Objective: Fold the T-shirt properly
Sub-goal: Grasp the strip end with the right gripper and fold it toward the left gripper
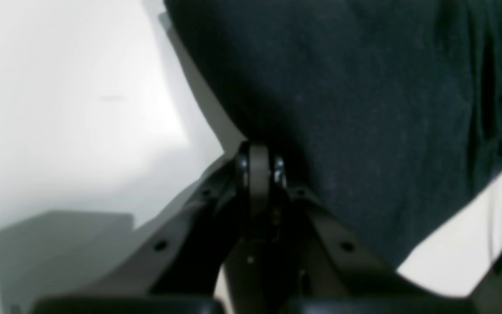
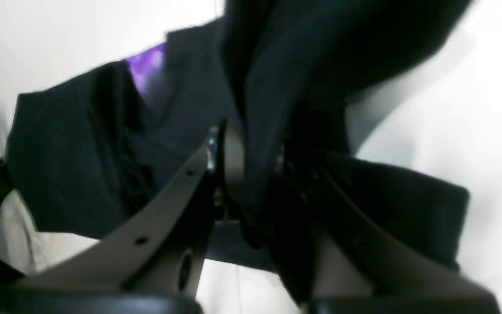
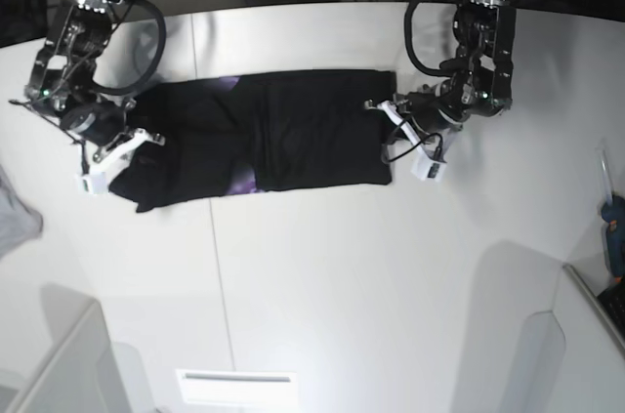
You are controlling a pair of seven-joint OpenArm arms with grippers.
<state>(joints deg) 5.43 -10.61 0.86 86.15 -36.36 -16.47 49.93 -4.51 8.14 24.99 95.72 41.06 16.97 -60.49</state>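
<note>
Slippage is my main worry: my right gripper (image 2: pixel 246 161) pinches only a thin bunched fold of the T-shirt (image 3: pixel 264 144), so a quick lift could pull the cloth free or drag the layers into a skewed fold, and the loose sleeve hanging beyond my jaws might tuck under. My left gripper (image 1: pixel 259 168) is pressed fully together at the shirt's opposite hem; cloth lies against its tips, but whether any is caught I cannot tell. Between both grippers the shirt is lifted toward them, with folds and ridges in it.
</note>
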